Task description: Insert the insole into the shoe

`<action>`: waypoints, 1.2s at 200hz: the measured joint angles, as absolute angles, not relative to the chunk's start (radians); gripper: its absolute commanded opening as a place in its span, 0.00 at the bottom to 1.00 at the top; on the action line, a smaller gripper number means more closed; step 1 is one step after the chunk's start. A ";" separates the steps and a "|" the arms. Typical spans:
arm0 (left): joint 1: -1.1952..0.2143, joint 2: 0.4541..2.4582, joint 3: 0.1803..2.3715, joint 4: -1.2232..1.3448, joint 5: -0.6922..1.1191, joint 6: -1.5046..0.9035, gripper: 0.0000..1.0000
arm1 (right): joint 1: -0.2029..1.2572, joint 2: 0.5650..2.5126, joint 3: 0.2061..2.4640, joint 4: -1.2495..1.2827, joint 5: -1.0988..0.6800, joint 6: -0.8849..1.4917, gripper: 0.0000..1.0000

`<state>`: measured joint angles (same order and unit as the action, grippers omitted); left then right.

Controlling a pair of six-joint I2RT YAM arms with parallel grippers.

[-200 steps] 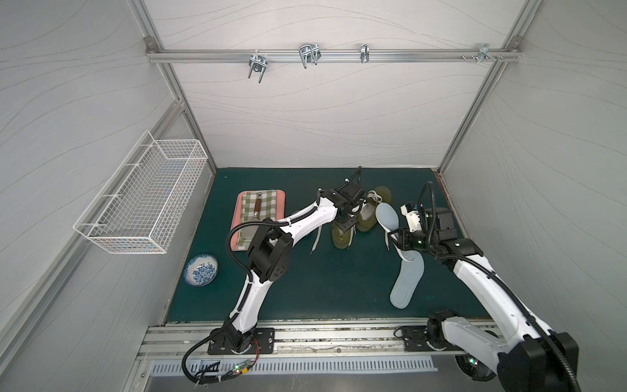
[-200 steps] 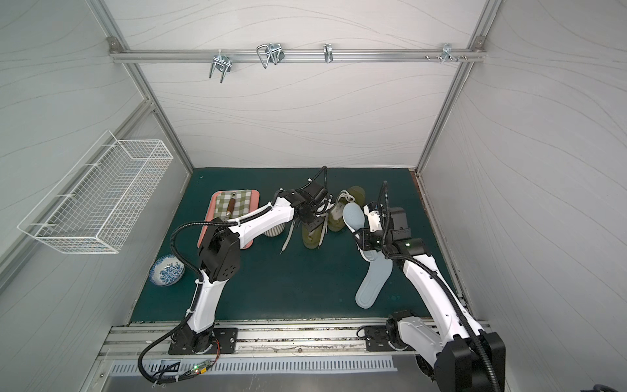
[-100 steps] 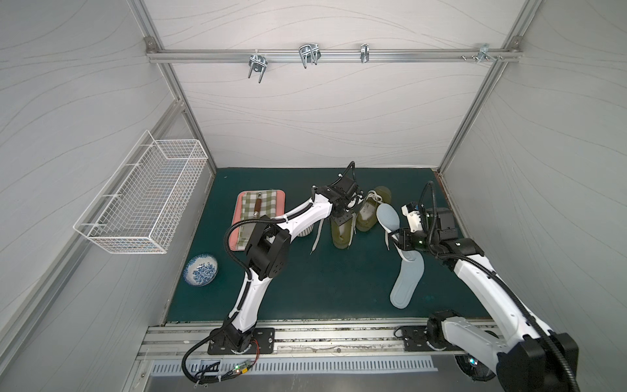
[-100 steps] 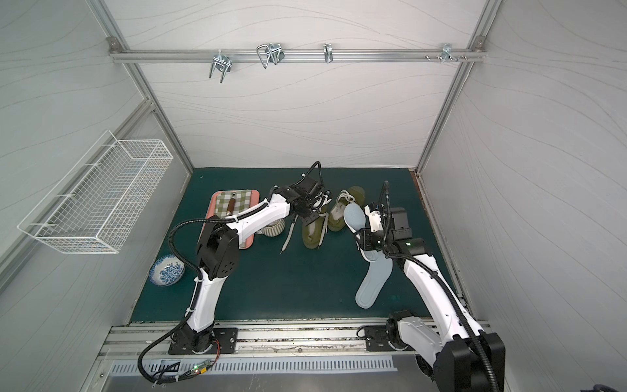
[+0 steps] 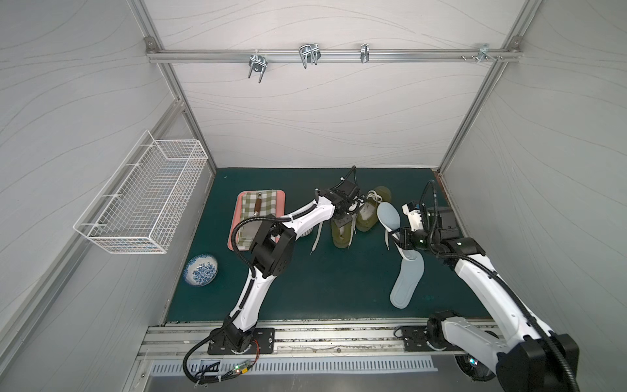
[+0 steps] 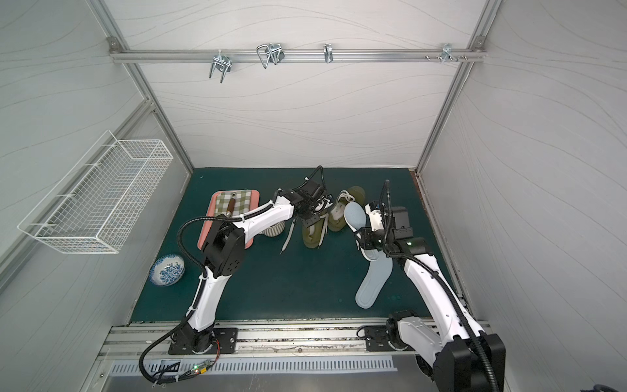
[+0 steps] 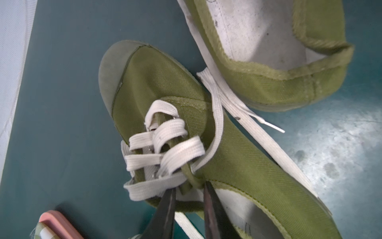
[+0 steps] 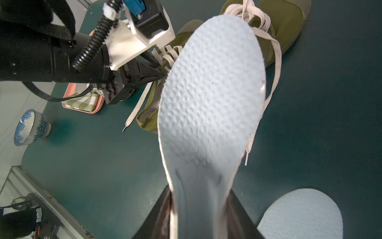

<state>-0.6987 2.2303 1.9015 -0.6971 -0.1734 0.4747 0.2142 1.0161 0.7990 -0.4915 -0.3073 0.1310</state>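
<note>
Two olive-green shoes stand side by side on the green mat, the left shoe (image 5: pixel 342 232) (image 6: pixel 314 234) (image 7: pixel 157 82) with loose white laces. My left gripper (image 5: pixel 346 215) (image 6: pixel 314 217) (image 7: pixel 189 190) is at that shoe's opening, shut on its tongue. My right gripper (image 5: pixel 402 242) (image 6: pixel 368 239) (image 8: pixel 198 207) is shut on the heel end of a pale blue insole (image 5: pixel 388 217) (image 6: pixel 354 215) (image 8: pixel 210 93), holding it tilted up off the mat, toe end beside the right shoe (image 5: pixel 371 210) (image 8: pixel 289 20).
A second pale blue insole (image 5: pixel 407 281) (image 6: pixel 373 278) (image 8: pixel 299 215) lies on the mat under my right arm. A pink tray (image 5: pixel 237 217) with a checked cloth is at the left, a blue-patterned bowl (image 5: pixel 201 270) nearer, and a wire basket (image 5: pixel 142 200) hangs on the left wall.
My left gripper has shifted slightly over the left shoe's lacing and its jaws have narrowed a little. The right arm and its insole have stayed where they were.
</note>
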 measured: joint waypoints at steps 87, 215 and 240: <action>-0.701 2.230 1.862 -0.660 -0.229 0.543 0.29 | 0.213 1.019 0.799 -0.495 -0.316 0.131 0.40; -0.707 2.206 1.790 -0.619 -0.263 0.591 0.29 | 0.208 1.041 0.799 -0.494 -0.324 0.131 0.40; -0.709 2.206 1.790 -0.607 -0.262 0.588 0.28 | 0.208 1.041 0.799 -0.494 -0.323 0.131 0.40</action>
